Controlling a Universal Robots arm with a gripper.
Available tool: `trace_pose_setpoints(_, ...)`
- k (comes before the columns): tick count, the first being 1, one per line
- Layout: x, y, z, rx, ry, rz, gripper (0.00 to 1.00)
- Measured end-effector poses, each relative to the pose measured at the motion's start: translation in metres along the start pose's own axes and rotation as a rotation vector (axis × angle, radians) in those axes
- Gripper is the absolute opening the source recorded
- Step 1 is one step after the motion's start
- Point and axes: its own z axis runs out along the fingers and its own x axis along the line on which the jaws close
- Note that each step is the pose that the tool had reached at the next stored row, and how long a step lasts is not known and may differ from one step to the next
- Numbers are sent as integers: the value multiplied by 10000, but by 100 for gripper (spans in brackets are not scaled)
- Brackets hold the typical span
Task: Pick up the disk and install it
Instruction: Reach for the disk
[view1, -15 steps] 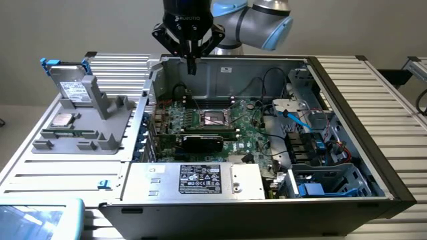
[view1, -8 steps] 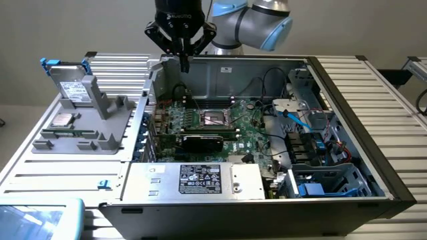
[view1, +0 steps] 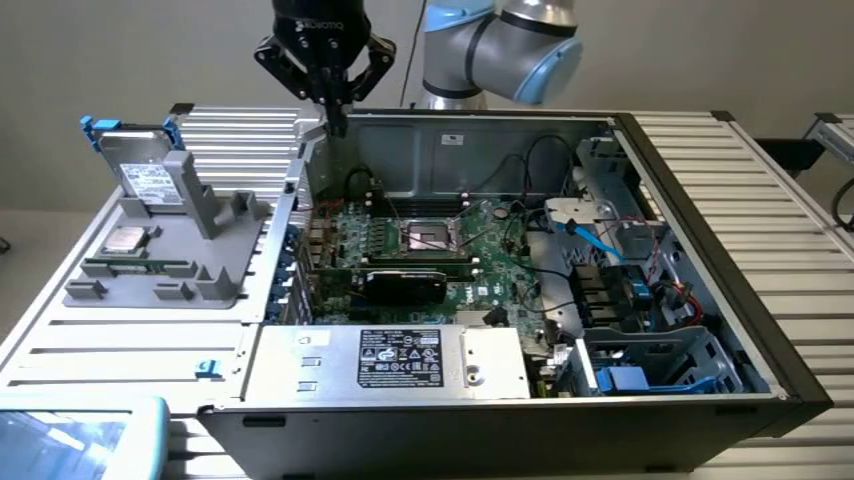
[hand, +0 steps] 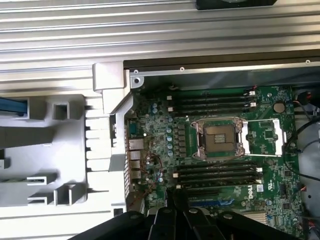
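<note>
One disk (view1: 147, 172) stands upright in the grey holder (view1: 220, 278), at the exterior view's left.
The single gripper (view1: 336, 122) has its fingers (hand: 178, 199) pressed together and holds nothing. It hangs above the open computer case (view1: 400, 140), over the wall beside the holder, apart from the disk, touching nothing.

Silver-grey arm (view1: 470, 40), pale blue joint caps (view1: 561, 68); black gripper (view1: 336, 121), white lettering on housing
</note>
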Motion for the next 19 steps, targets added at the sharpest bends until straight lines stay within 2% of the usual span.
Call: trace_pose_setpoints(19,792,210,-1,1,15,2,11)
